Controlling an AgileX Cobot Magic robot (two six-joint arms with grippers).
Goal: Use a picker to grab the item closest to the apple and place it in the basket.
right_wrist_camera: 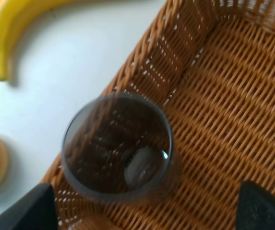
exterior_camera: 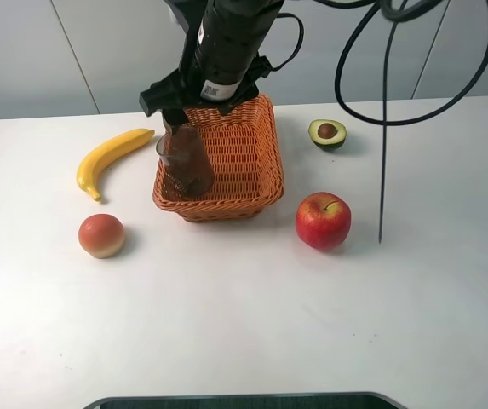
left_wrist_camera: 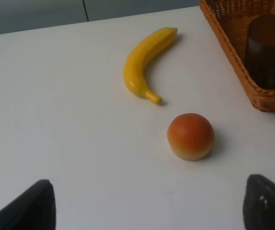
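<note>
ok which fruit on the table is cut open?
The avocado, right of the basket: halved, pit showing. The banana, apple and peach-coloured fruit are whole.

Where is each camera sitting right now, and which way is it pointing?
Exterior high: mounted high, looking down on the whole table; one dark arm enters from the top, over the basket.
Left wrist: low over the table, facing banana and peach-like fruit; the open left gripper shows both fingertips.
Right wrist: looks straight down into the basket at the dark cup; the open right gripper shows both fingertips.
Shared: all three see banana, basket, cup.
</note>
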